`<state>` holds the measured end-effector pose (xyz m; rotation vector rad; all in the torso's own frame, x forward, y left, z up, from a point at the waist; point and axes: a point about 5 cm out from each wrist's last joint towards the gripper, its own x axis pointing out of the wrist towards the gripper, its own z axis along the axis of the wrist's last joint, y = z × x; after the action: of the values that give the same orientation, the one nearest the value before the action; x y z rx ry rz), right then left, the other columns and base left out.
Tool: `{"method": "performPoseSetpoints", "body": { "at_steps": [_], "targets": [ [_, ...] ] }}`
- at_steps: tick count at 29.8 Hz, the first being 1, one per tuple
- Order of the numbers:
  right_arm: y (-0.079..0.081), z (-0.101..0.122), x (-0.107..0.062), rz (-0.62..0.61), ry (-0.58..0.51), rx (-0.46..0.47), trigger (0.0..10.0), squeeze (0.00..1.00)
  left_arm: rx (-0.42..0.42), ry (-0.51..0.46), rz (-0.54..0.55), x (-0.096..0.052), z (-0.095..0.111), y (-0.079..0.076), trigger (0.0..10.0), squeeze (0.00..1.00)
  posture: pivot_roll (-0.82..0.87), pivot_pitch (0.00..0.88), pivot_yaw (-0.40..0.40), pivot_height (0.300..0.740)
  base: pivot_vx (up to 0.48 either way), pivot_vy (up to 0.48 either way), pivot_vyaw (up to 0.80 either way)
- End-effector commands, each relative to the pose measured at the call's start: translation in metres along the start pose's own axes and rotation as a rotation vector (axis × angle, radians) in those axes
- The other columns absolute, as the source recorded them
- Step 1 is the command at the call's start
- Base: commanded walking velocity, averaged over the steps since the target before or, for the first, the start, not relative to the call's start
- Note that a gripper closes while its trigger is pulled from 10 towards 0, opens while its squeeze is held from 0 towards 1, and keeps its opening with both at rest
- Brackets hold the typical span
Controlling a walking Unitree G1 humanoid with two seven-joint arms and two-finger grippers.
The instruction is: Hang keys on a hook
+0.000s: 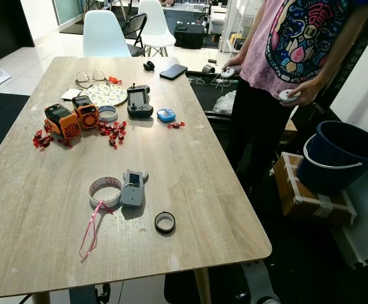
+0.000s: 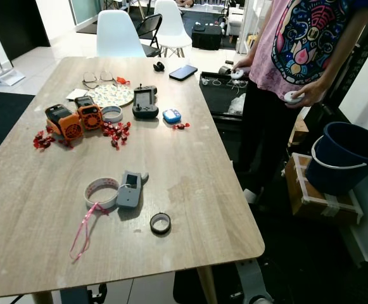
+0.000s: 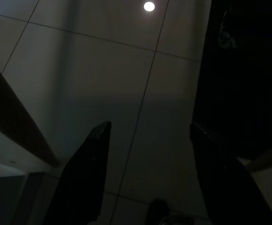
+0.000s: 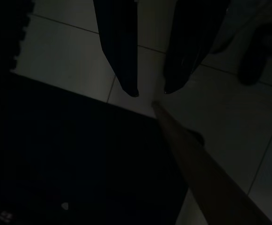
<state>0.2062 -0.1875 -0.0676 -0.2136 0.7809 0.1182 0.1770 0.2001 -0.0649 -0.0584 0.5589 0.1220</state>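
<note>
Hanging idle, left gripper (image 3: 147,129) open.

Head cameras look down across the table (image 1: 190,158); wrist cameras face dim floor (image 3: 117,79).

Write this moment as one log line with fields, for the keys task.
stage: before any grasp | left claw: idle, open, over floor | right claw: idle, open, over floor | table: grey fob beside tape roll | person: standing at table

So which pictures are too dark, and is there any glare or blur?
Both eye views are bright and sharp over the table. The left wrist view is very dark, with one lamp glare on the floor tiles. The right wrist view is darker still; the right hand is a silhouette.
</note>
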Motion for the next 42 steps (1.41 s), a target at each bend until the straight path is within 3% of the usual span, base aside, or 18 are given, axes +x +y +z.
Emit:
{"method": "performPoseSetpoints", "body": {
  "at_steps": [1,10,14,16,17,18,20,23,24,26,27,29,30,33,35,37,39,42],
  "targets": [
    [0.002,-0.007,-0.002,-0.015,0.009,0.031,10.0,0.0,0.044,-0.03,-0.018,0.002,0.008,0.006,10.0,0.0,0.09,0.056,0.013,0.74,0.0,0.0,0.0],
    [-0.002,-0.026,-0.01,-0.068,0.045,0.098,10.0,0.0,0.055,-0.029,-0.034,0.002,0.009,0.008,10.0,0.0,0.09,0.069,0.017,0.74,0.0,0.0,0.0],
    [-0.03,-0.044,-0.02,-0.203,0.084,0.131,10.0,0.0,0.047,-0.029,-0.037,0.002,0.007,0.004,10.0,0.0,0.08,0.071,0.014,0.74,0.0,0.0,0.0],
    [-0.034,-0.046,-0.022,-0.223,0.089,0.135,10.0,0.0,0.046,-0.028,-0.038,0.001,0.007,0.004,10.0,0.0,0.08,0.071,0.014,0.74,0.0,0.0,0.0],
    [-0.054,-0.054,-0.03,-0.316,0.106,0.153,10.0,0.0,0.044,-0.026,-0.041,0.001,0.006,0.003,10.0,0.0,0.08,0.071,0.014,0.74,0.0,0.0,0.0],
    [-0.054,-0.054,-0.03,-0.316,0.106,0.153,10.0,0.0,0.044,-0.026,-0.041,0.001,0.006,0.003,10.0,0.0,0.08,0.071,0.014,0.74,0.0,0.0,0.0],
    [-0.075,-0.061,-0.039,-0.406,0.119,0.157,10.0,0.0,0.043,-0.023,-0.043,0.0,0.005,0.002,10.0,0.0,0.07,0.071,0.012,0.74,0.0,0.0,0.0],
    [-0.117,-0.059,-0.056,-0.594,0.066,0.194,10.0,0.0,0.039,-0.022,-0.044,0.001,0.005,0.001,10.0,0.0,0.07,0.072,0.008,0.74,0.0,0.0,0.0],
    [-0.117,-0.059,-0.056,-0.594,0.066,0.194,10.0,0.0,0.039,-0.022,-0.044,0.001,0.005,0.001,10.0,0.0,0.07,0.072,0.008,0.74,0.0,0.0,0.0],
    [-0.151,-0.046,-0.068,-0.737,-0.026,0.232,10.0,0.0,0.037,-0.022,-0.043,0.001,0.005,0.001,10.0,0.0,0.07,0.072,0.007,0.74,0.0,0.0,0.0],
    [-0.151,-0.046,-0.068,-0.737,-0.026,0.232,10.0,0.0,0.037,-0.022,-0.043,0.001,0.005,0.001,10.0,0.0,0.07,0.072,0.007,0.74,0.0,0.0,0.0],
    [-0.184,-0.022,-0.08,-0.842,-0.148,0.258,10.0,0.0,0.036,-0.022,-0.043,0.001,0.005,0.001,10.0,0.0,0.07,0.072,0.005,0.74,0.0,0.0,0.0],
    [-0.184,-0.022,-0.08,-0.842,-0.148,0.258,10.0,0.0,0.036,-0.022,-0.043,0.001,0.005,0.001,10.0,0.0,0.07,0.072,0.005,0.74,0.0,0.0,0.0],
    [-0.22,0.023,-0.093,-0.913,-0.342,0.257,10.0,0.0,0.035,-0.02,-0.042,0.001,0.004,0.001,10.0,0.0,0.06,0.071,0.004,0.74,0.0,0.0,0.0],
    [-0.226,0.034,-0.096,-0.924,-0.384,0.258,10.0,0.0,0.035,-0.02,-0.043,0.001,0.005,0.001,10.0,0.0,0.06,0.071,0.004,0.74,0.0,0.0,0.0],
    [-0.239,0.074,-0.101,-0.913,-0.538,0.258,10.0,0.0,0.033,-0.02,-0.042,0.001,0.005,0.001,10.0,0.0,0.06,0.072,0.001,0.74,0.0,0.0,0.0],
    [-0.242,0.109,-0.102,-0.846,-0.655,0.255,10.0,0.0,0.033,-0.019,-0.042,0.001,0.005,0.0,10.0,0.0,0.06,0.071,-0.002,0.74,0.0,0.0,0.0],
    [-0.239,0.125,-0.099,-0.788,-0.699,0.246,10.0,0.0,0.032,-0.019,-0.043,0.001,0.005,0.0,10.0,0.0,0.06,0.071,-0.002,0.74,0.0,0.0,0.0]
  ]
}}
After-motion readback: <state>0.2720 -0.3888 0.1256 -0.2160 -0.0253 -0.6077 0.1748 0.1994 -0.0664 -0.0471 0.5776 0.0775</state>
